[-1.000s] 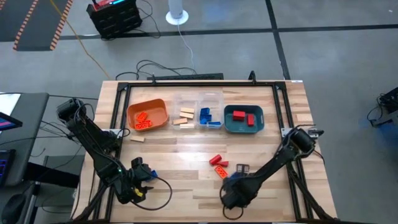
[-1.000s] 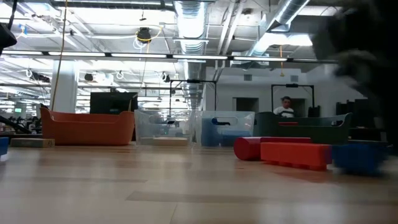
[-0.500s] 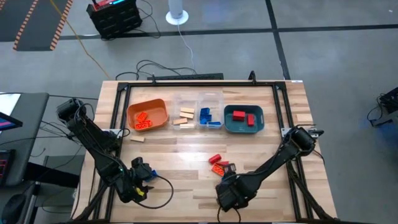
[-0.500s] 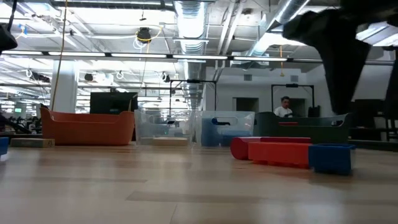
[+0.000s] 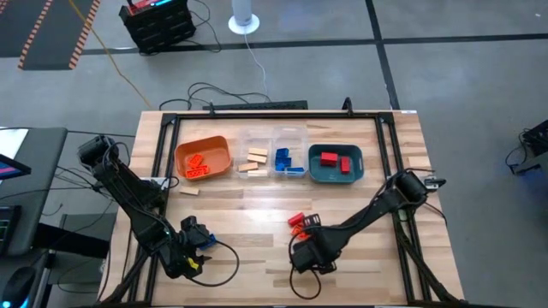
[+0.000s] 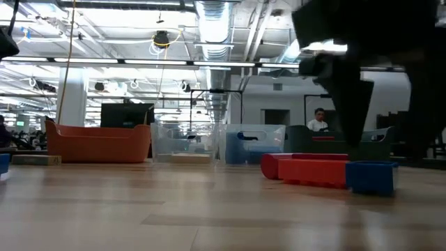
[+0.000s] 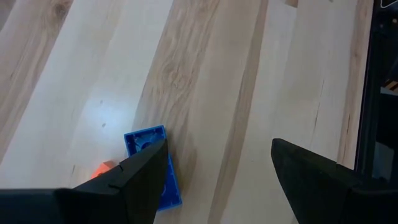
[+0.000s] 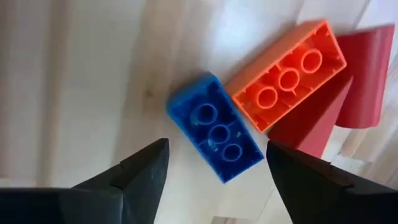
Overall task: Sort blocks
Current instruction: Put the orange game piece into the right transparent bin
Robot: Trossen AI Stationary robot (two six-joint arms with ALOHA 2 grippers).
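Four loose blocks lie flat at mid-table: a blue block [image 8: 216, 127] with its hollow underside up, an orange block [image 8: 289, 74] beside it, and red blocks [image 8: 351, 74] behind. The low view shows the blue block [image 6: 371, 176] and a red block [image 6: 313, 171]. My right gripper [image 8: 217, 158] is open and hovers over the blue block's near end, with its fingers either side and not touching. My left gripper [image 7: 217, 155] is open and waits near the table's left near corner, next to another blue block [image 7: 149, 165] and an orange bit [image 7: 106, 168].
A row of trays stands at the far side: an orange tray [image 5: 204, 156], two clear trays [image 5: 272, 154] and a teal tray [image 5: 336, 162], each holding blocks. A tan block [image 5: 189, 191] lies in front of the orange tray. Bare wood spreads between the two grippers.
My right gripper has moved toward the table's left and a little toward the far edge, ending over the loose blocks. In the low view the blue block and the red block beside it slid slightly left during the first half second, then stayed put.
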